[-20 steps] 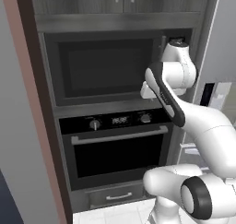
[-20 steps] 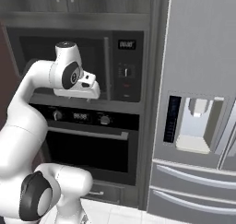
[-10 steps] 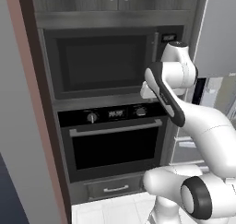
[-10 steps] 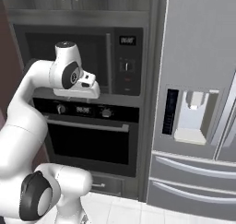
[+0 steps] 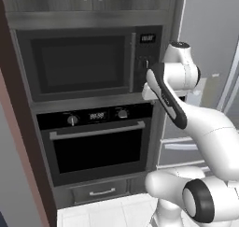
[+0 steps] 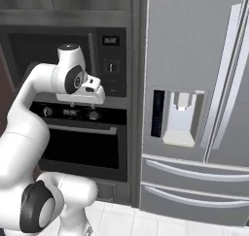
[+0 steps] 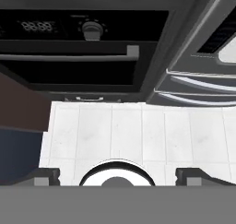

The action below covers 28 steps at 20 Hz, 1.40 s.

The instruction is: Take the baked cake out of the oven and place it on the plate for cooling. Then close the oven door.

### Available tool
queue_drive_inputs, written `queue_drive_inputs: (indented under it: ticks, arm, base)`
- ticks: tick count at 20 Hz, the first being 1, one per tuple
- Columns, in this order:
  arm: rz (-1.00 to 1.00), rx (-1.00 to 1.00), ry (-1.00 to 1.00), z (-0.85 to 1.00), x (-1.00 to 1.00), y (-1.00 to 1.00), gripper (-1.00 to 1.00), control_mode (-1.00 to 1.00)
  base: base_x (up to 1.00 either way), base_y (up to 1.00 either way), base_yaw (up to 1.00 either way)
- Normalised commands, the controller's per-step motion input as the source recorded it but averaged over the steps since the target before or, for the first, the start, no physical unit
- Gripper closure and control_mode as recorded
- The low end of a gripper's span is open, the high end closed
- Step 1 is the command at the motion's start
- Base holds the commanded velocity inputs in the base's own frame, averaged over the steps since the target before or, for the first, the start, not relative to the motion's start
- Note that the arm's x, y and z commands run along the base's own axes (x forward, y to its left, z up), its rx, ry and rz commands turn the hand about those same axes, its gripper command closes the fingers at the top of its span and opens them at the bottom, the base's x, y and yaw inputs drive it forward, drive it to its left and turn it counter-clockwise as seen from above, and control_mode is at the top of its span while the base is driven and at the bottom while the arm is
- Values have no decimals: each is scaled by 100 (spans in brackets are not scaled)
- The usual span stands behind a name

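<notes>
One oven (image 5: pixel 95 144), two knobs, one shut oven door (image 5: pixel 98 151).

the light is even and soft, with no clear source and almost no shadows. the white arm (image 5: pixel 205 128) looks bright, the black oven (image 5: pixel 95 146) is dim inside. all pictures are a little blurry, with no glare and no edge distortion.
</notes>
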Motion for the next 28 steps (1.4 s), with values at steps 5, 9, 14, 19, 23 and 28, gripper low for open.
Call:
queue_drive_inputs:
  ticks: [5, 9, 14, 19, 23, 28]
  arm:
    - [0, 0, 0, 0, 0, 0, -100, 100]
    - [0, 0, 0, 0, 0, 0, -100, 100]
    - [0, 0, 0, 0, 0, 0, -100, 100]
    - [0, 0, 0, 0, 0, 0, -100, 100]
    - [0, 0, 0, 0, 0, 0, -100, 100]
    - [0, 0, 0, 0, 0, 0, -100, 100]
  base:
    - [-1, -58, -4]
    - [6, -58, 0]
    - [13, -46, 0]
    - [33, -14, 0]
    - [38, -5, 0]
    - [36, -18, 0]
